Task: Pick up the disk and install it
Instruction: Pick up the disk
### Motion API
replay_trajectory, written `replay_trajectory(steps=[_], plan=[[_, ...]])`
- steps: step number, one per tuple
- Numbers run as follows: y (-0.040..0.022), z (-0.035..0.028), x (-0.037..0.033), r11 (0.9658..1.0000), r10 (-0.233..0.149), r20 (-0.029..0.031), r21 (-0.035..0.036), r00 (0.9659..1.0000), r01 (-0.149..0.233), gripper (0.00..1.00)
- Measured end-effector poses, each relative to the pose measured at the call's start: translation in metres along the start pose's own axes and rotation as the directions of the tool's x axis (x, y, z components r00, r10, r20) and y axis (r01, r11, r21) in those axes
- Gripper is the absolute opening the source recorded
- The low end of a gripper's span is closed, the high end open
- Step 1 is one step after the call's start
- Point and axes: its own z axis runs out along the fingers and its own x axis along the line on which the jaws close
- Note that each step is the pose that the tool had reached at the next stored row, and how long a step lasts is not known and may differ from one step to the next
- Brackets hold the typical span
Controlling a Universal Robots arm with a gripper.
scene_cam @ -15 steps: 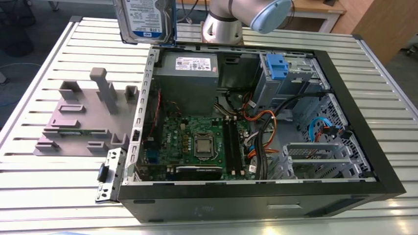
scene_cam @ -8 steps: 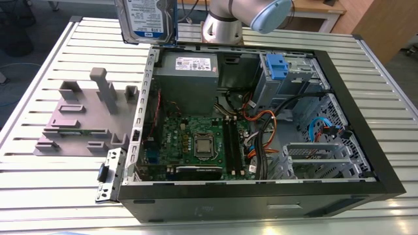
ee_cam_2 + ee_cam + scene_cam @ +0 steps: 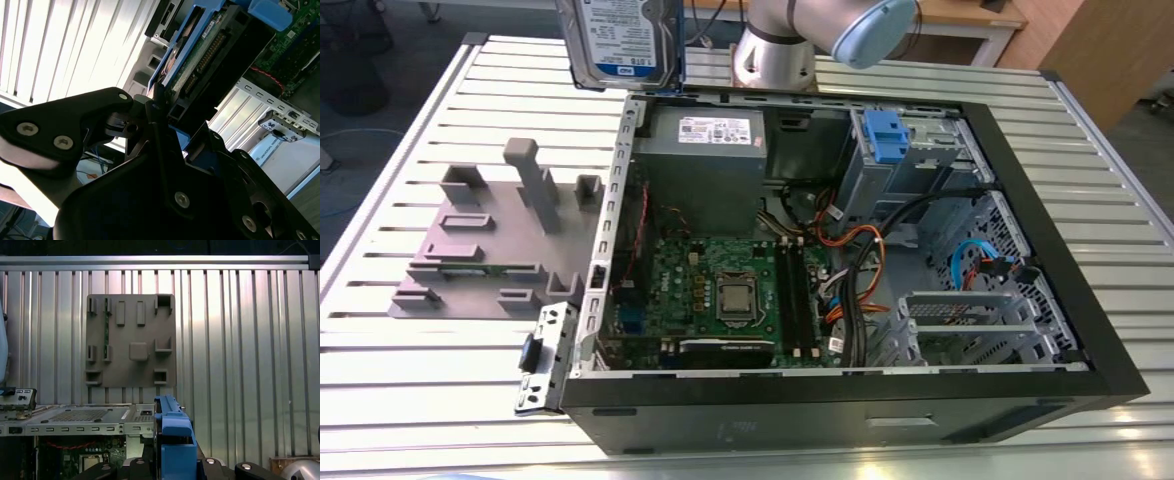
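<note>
The disk (image 3: 622, 38) hangs upright in the air above the table's far edge, at the back left corner of the open computer case (image 3: 1067, 330). Its white-and-blue label faces the exterior camera. In the second wrist view my black gripper (image 3: 159, 117) is shut on the disk (image 3: 210, 55), whose blue rail and circuit-board underside show. In the first wrist view the blue caddy rail (image 3: 173, 437) of the disk rises between the gripper's black parts. The case's grey drive bay (image 3: 937, 150) with its fixed blue bracket (image 3: 886, 134) lies at the back right inside the case.
A grey slotted holder (image 3: 494, 245) (image 3: 130, 340) rests on the ribbed metal table (image 3: 414, 360) to the case's left in the exterior view. The case holds a power supply (image 3: 704, 165), a green motherboard (image 3: 720, 290) and loose cables (image 3: 854, 240). The arm's base (image 3: 774, 55) stands behind the case.
</note>
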Motion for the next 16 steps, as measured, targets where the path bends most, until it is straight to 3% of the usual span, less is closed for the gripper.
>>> replay_trajectory(steps=[16], plan=[[-0.0052, -0.0001, -0.0002, 1.0000, 0.000, 0.0000, 0.0000, 1.0000, 0.000, 0.37]])
